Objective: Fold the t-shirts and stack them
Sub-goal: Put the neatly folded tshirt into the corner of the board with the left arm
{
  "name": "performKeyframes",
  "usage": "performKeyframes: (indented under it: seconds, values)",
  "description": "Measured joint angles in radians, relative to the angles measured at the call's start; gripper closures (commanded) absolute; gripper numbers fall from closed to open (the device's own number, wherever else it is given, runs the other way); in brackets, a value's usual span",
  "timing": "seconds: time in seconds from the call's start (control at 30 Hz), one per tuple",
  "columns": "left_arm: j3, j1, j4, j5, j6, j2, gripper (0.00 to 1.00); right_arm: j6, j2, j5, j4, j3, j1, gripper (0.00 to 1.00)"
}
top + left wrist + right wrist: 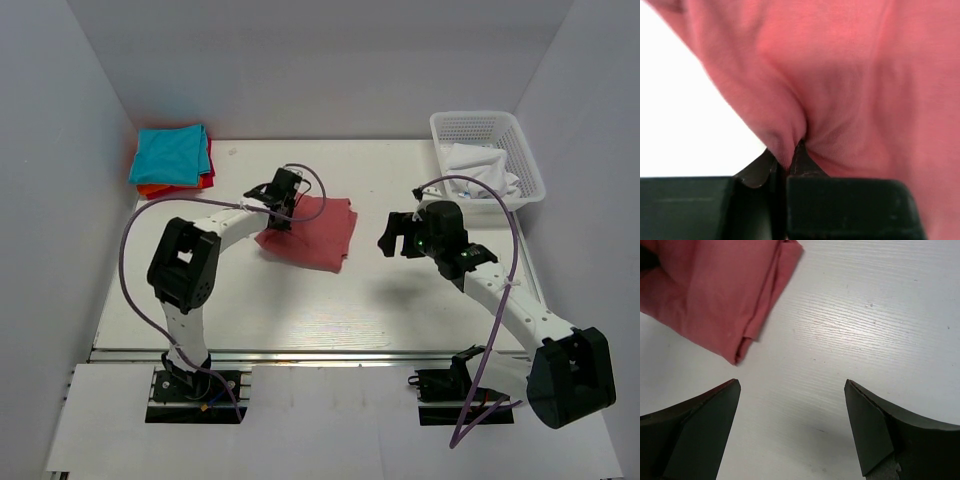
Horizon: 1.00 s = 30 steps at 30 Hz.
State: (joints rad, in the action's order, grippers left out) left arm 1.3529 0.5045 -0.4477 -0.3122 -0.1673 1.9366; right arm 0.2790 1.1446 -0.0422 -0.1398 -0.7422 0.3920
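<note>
Pinching the salmon-red t-shirt (315,235) between left fingers (840,205), while right fingers (700,430) hover spread wide

The folded salmon-red t-shirt (318,236) lies mid-table; a teal-topped stack of t-shirts (172,155) sits far left.

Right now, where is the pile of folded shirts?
In the top view, the folded t-shirt pile sits in the far-left corner of the table, teal on top, left of the salmon-red t-shirt.

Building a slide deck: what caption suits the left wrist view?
Left tool shut on a pinched fold of the salmon-red t-shirt.
</note>
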Motion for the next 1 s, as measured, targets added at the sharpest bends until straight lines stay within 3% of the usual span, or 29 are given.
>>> performKeyframes:
  seconds: [0.3, 0.5, 0.73, 1.0]
  values:
    - [0.082, -0.071, 0.054, -0.056, 0.284, -0.171, 1.0, -0.006, 0.001, 0.049, -0.001, 0.0, 0.0, 0.1]
    - [0.144, -0.152, 0.087, -0.056, 0.438, -0.192, 1.0, -0.007, 0.041, 0.055, -0.008, -0.034, 0.0, 0.1]
    - [0.318, -0.264, 0.074, -0.043, 0.601, -0.15, 1.0, -0.006, 0.126, 0.037, -0.016, -0.09, 0.0, 0.1]
    - [0.61, -0.406, 0.055, -0.005, 0.666, 0.029, 1.0, -0.006, 0.177, 0.02, -0.04, -0.133, 0.0, 0.1]
